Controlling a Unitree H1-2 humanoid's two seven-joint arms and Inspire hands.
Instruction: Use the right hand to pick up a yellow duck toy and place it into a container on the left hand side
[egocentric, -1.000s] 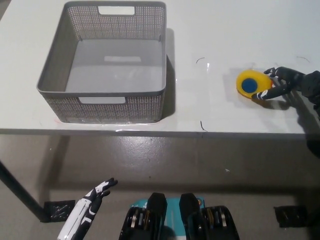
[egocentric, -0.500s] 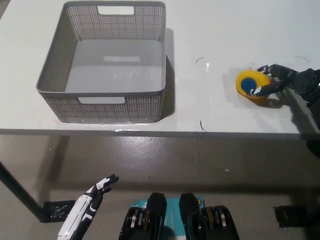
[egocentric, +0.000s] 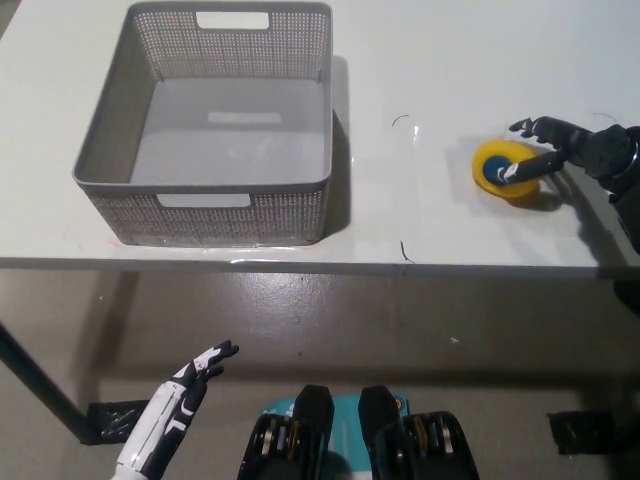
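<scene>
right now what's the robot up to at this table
The robot's black right hand is at the yellow duck toy with a blue spot on the right side of the white table, fingers spread around it and touching it, but the toy still sits on the table and is not lifted. The grey perforated plastic basket on the left holds nothing. The white left hand rests low, below the table edge, holding nothing.

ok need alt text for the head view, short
The robot's black right hand rests its spread fingers on a round yellow toy with a blue centre on a white table. A grey perforated plastic basket sits empty to the left, and the white left hand rests low, below the table edge.
</scene>
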